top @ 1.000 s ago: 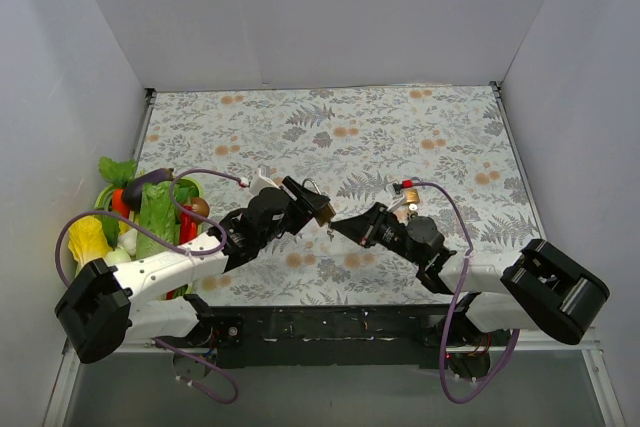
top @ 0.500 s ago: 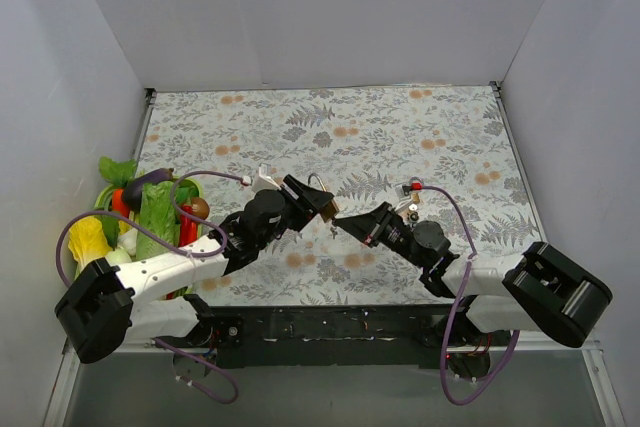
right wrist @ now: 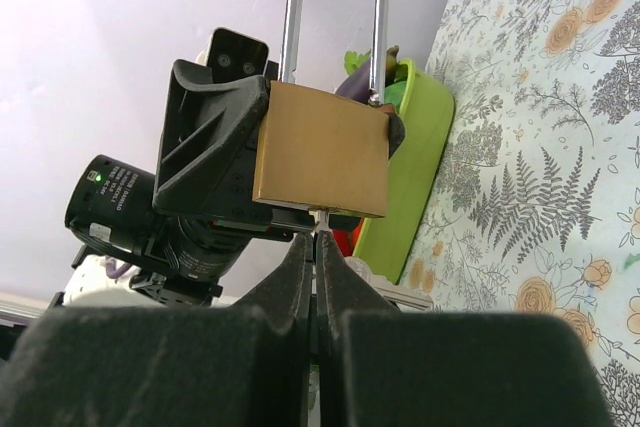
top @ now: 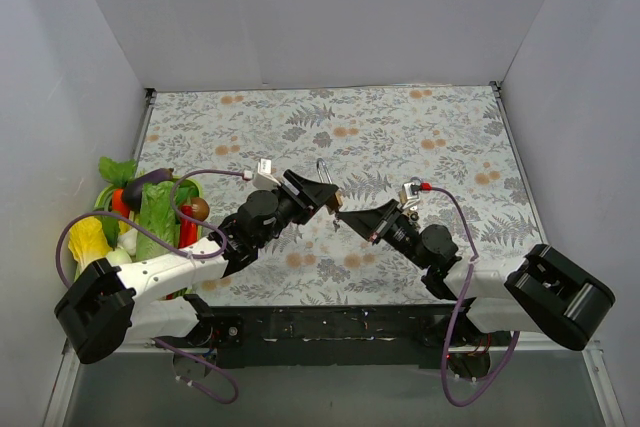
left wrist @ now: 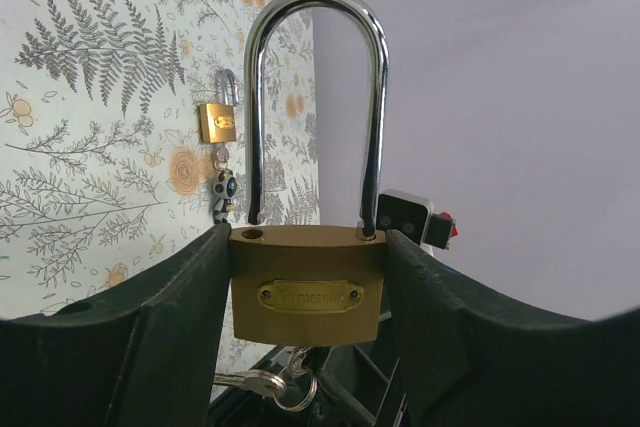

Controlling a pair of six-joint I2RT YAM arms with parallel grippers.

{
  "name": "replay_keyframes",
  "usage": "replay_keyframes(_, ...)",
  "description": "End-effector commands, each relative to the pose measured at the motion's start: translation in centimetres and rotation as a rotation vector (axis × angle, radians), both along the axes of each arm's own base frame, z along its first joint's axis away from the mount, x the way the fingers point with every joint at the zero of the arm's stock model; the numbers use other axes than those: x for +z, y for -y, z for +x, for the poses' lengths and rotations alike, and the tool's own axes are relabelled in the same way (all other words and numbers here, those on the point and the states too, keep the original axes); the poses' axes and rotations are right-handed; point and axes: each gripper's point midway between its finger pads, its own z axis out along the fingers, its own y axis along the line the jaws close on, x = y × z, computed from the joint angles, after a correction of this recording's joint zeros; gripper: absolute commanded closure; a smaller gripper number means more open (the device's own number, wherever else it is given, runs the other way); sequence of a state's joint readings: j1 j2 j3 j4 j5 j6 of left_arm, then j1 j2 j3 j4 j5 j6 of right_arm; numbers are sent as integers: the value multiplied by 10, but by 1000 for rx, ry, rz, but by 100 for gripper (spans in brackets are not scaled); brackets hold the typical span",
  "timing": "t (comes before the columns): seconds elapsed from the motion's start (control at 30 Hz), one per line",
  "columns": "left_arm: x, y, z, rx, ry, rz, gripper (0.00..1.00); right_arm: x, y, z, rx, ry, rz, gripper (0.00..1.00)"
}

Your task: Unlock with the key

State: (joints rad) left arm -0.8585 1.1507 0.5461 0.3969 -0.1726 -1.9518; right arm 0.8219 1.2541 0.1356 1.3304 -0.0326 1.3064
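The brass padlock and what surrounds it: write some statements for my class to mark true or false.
1. The left gripper clamps the brass padlock by its body. True.
2. The right gripper is open and empty. False: it is shut on the key, which meets the padlock's underside.
3. The brass padlock lies flat on the table. False: it is held up off it.
4. A smaller padlock lies on the table. True.
5. The green basket sits at the table's right edge. False: the left edge.
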Motion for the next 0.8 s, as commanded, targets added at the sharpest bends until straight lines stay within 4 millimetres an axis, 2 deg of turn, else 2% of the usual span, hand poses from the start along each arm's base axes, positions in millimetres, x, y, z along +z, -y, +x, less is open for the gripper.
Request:
replay_keyframes(0.0,101,8,-15,-76,160,-288,100,-16,-2,-3,15,-34,-57,99)
replay_keyframes(0.13,96,5,-13,-54,139,-271,100,-20,-1,1,-9,0,-130,99)
replay_keyframes(0.17,94,3,-11,-41,126,-262,100,-15,1,3,-25,24,-136,99)
replay_keyframes(0.2,82,2,-9,-25,88,-225,100,-22,1,6,-33,39,-202,99)
replay_keyframes(0.27,82,-3,-3,21,57,-209,100,-15,2,5,-37,92,-247,98)
replay_keyframes(0.3,62,-5,-1,41,-7,-141,100,-12,5,11,-68,117,-278,93)
replay_keyframes(0.33,67,-5,3,62,-24,-130,100,-17,6,13,-70,143,-351,89)
replay_keyframes(0.37,61,-7,7,87,-49,-98,100,-7,10,15,-98,176,-362,80)
replay_keyframes(0.4,43,-10,7,104,-107,-36,100,-4,12,16,-108,198,-380,76)
replay_keyframes(0.47,43,-9,9,117,-131,-31,100,1,17,17,-130,252,-430,66)
replay_keyframes(0.6,34,-10,9,128,-173,-34,100,4,19,15,-122,306,-474,59)
replay_keyframes(0.63,33,-10,9,131,-178,-33,100,6,18,12,-109,317,-472,53)
replay_keyframes(0.67,34,-9,10,132,-181,-37,100,7,17,12,-105,336,-478,43)
replay_keyframes(0.7,27,-10,9,136,-202,-18,100,7,15,10,-98,348,-483,39)
replay_keyframes(0.77,24,-10,8,137,-213,-16,100,11,11,6,-83,384,-494,32)
